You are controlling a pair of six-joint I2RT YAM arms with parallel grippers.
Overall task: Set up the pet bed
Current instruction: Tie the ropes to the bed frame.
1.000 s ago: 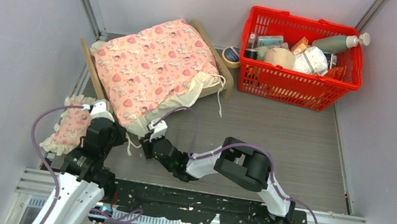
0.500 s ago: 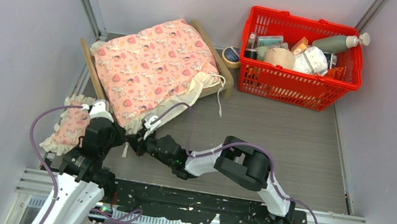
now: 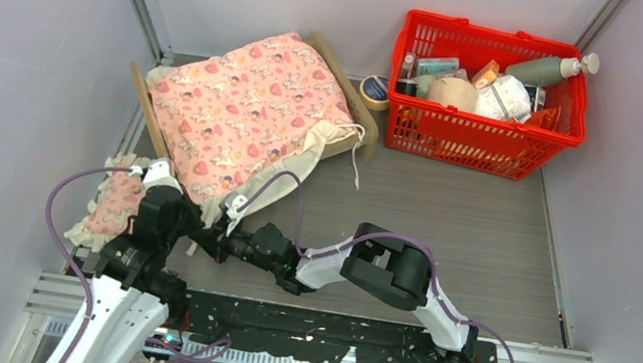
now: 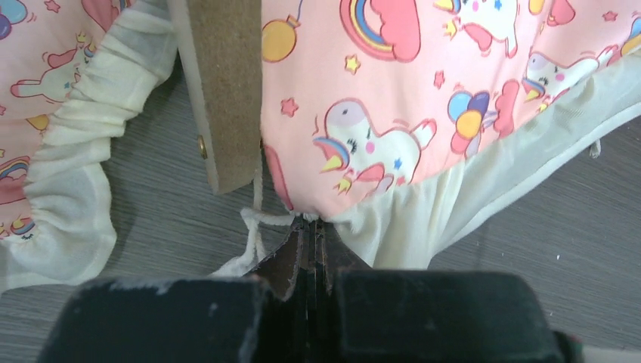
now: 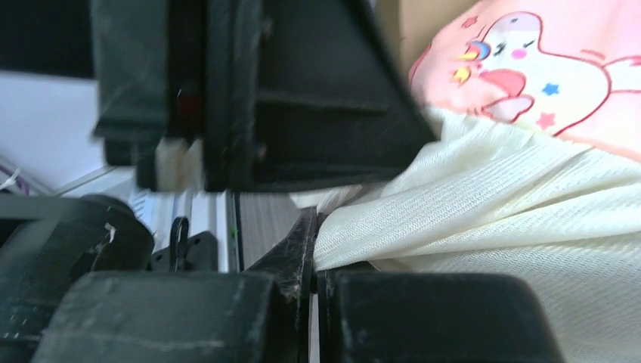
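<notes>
Lower left of the overhead view: the left gripper point(image 4: 310, 227) and right gripper point(image 5: 314, 227) meet, each pinched tight on the cream-frilled hem of the pink blanket point(image 3: 251, 112). The blanket drapes the pet bed point(image 3: 148, 110) at upper left, near the red basket point(image 3: 481, 134).

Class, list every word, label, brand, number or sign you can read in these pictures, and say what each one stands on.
No text can be read anywhere.
On the packages and pump bottle in the red basket: labels too small to read.
On the tape roll: print too small to read.
On the blanket: only pictures of unicorns, rainbows and stars, no words.
On the pet bed: bare wood, no writing seen.
</notes>
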